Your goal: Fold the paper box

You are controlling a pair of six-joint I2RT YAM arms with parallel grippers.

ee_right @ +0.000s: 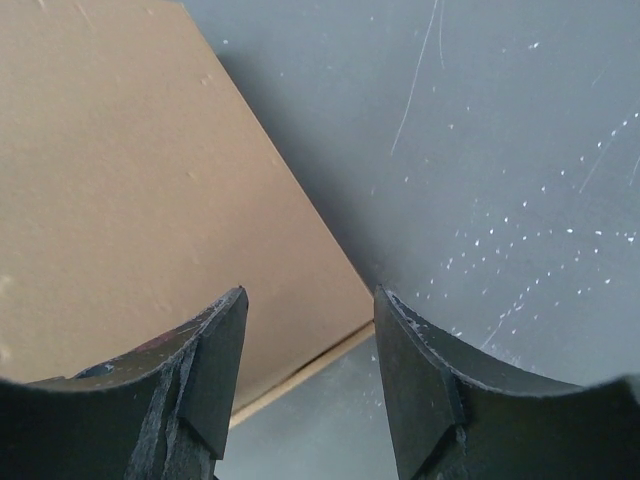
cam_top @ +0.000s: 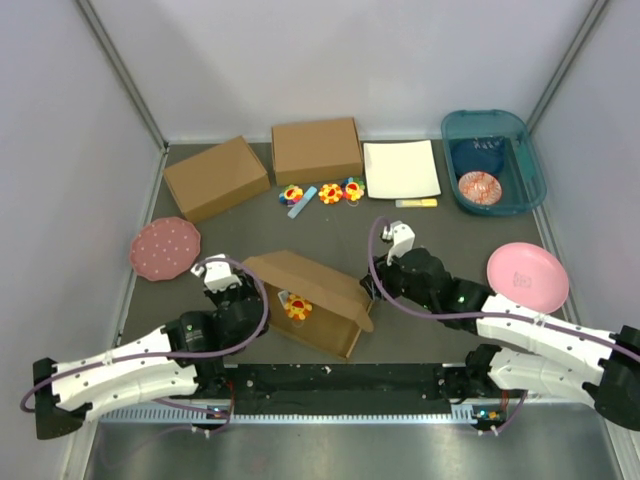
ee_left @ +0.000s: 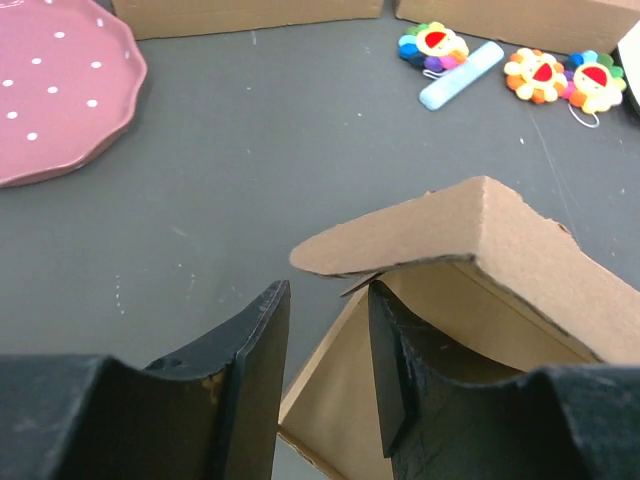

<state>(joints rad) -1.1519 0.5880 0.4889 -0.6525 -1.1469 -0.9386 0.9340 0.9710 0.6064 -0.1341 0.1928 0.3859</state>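
The paper box stands half folded in the middle of the mat, its brown lid panel raised and slanting over the tray. Inside lies a colourful flower toy. My left gripper is at the box's left end and open. Its right finger reaches inside under the lid, its left finger stays outside, and the side wall runs loose between them. My right gripper is open at the right end, above the corner of the lid, holding nothing.
Two ready-made brown boxes and a white sheet line the back. A teal bin sits back right. Pink plates lie left and right. Flower toys and a blue stick lie behind the box.
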